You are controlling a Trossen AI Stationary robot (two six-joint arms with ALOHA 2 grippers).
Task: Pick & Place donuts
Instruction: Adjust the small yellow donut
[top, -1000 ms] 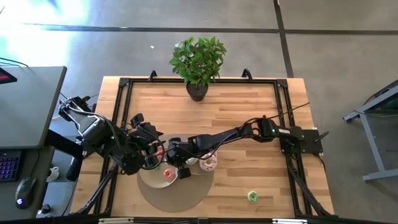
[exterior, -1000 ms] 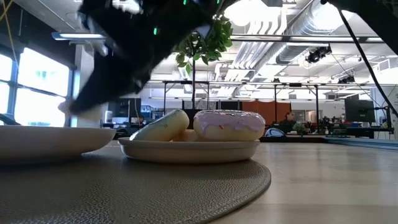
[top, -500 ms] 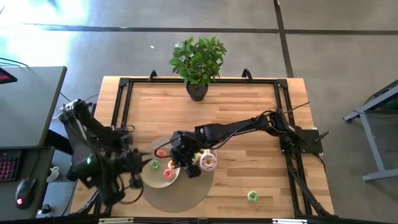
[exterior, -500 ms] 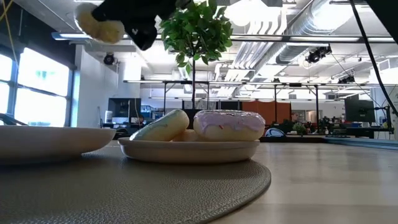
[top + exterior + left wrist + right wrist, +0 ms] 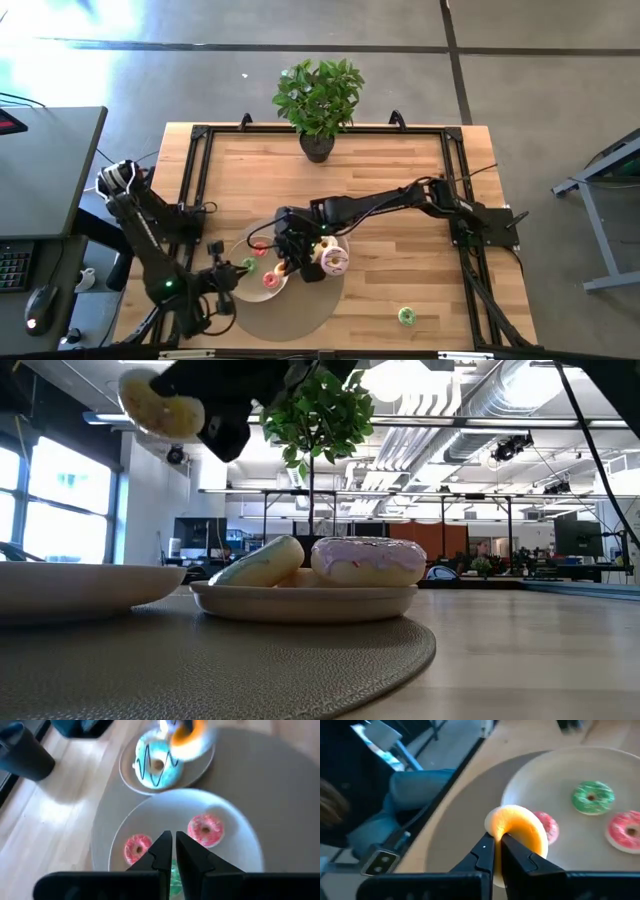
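Yellow mini donut [image 5: 520, 837] — pinched by its rim between the right gripper [image 5: 498, 851] fingers — hangs above the larger beige plate [image 5: 240, 290], where a green mini [image 5: 592, 796] and two pink minis [image 5: 205, 829] lie. Beside it, a small plate [image 5: 305, 600] holds the larger donuts (pink-iced one [image 5: 368, 560] in front). The left gripper [image 5: 173, 851], fingers pressed together and empty, hovers over the larger plate's near-left edge.

Two plates [image 5: 237, 290] [image 5: 342, 273], seven donuts [image 5: 334, 262], one plant [image 5: 318, 98]
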